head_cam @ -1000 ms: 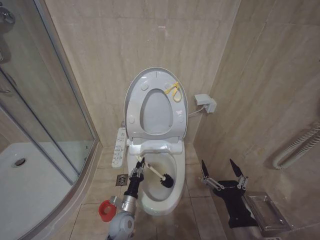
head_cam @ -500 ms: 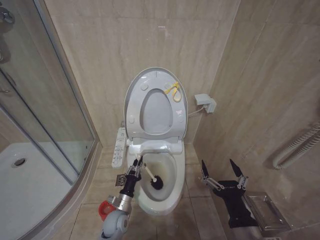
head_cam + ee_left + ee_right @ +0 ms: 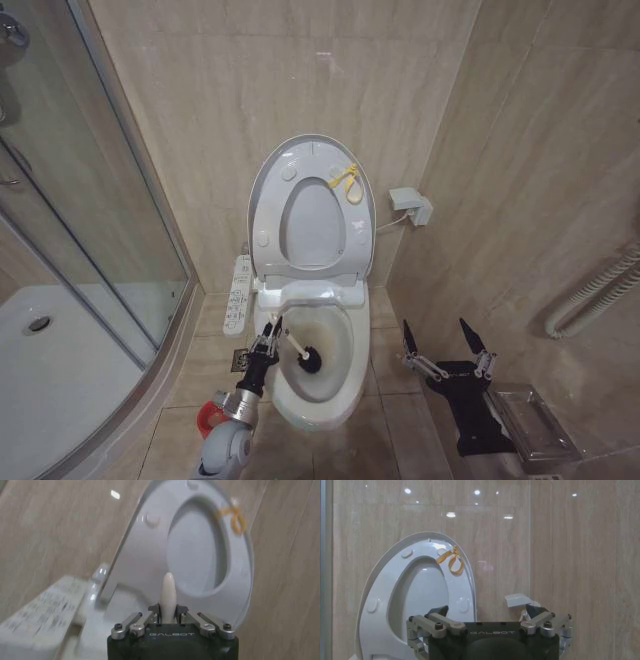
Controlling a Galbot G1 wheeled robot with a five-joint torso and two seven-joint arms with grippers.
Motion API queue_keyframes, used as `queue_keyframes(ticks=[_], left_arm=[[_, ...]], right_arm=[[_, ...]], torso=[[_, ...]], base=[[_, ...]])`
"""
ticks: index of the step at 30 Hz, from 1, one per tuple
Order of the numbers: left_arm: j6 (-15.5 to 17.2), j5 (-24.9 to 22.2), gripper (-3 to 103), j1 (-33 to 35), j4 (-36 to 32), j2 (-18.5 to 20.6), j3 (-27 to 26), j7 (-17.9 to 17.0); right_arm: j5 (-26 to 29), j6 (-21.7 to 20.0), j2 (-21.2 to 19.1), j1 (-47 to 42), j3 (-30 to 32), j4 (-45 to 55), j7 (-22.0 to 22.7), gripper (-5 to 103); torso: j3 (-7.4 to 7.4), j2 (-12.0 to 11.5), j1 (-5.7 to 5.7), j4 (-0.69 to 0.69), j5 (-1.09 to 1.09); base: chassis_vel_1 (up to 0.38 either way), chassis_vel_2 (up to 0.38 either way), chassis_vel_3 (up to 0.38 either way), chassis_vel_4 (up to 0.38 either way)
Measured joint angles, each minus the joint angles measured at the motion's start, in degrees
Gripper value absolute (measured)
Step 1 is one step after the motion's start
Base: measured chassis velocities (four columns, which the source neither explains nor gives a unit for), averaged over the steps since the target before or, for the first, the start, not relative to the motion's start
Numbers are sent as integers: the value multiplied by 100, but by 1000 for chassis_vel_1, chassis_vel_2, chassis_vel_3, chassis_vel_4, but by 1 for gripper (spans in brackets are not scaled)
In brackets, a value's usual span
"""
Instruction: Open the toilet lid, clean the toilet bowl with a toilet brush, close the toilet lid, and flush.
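So we're in the scrubbing part. The toilet lid point(image 3: 312, 205) is already up, leaning against the back wall with the seat ring raised against it, yellow strap point(image 3: 345, 182) hanging at its upper edge. The left gripper point(image 3: 268, 335) sits over the left rim of the toilet bowl point(image 3: 335, 345), fingers pinched tight on the white handle of the toilet brush point(image 3: 297, 351). The dark bristle head is down inside the bowl near the middle of the basin, looks like it's touching the stained wall, though I can't say how hard.

The right gripper point(image 3: 444, 345) is parked off to the right of the toilet above the floor, jaws spread wide, holding nothing.

I'd guess the next move needs the head swept around the brownish patches further back and right, keeping the handle clear of the rim. Lid closing and flushing are both not done yet.
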Motion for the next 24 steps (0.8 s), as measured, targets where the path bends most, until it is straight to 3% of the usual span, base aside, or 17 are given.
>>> queue_keyframes(ticks=[8,11,16,19,24], left_arm=[[-90,-789,21,313,-826,341,-80,328],[-57,-879,21,507,-1142,460,-169,462],[-75,-682,21,752,-1496,609,-350,681],[-268,-97,21,1138,-2038,802,-791,922],[-357,39,21,1655,-2864,1079,-1298,1012]], right_arm=[[0,0,0,0,0,0,0,100],[0,0,0,0,0,0,0,100],[0,0,0,0,0,0,0,100],[0,0,0,0,0,0,0,100],[0,0,0,0,0,0,0,100]], torso=[[0,0,0,0,-1],[0,0,0,0,-1],[0,0,0,0,-1],[0,0,0,0,-2],[-1,0,0,0,-1]], base=[[0,0,0,0],[0,0,0,0],[0,0,0,0],[0,0,0,0],[0,0,0,0]])
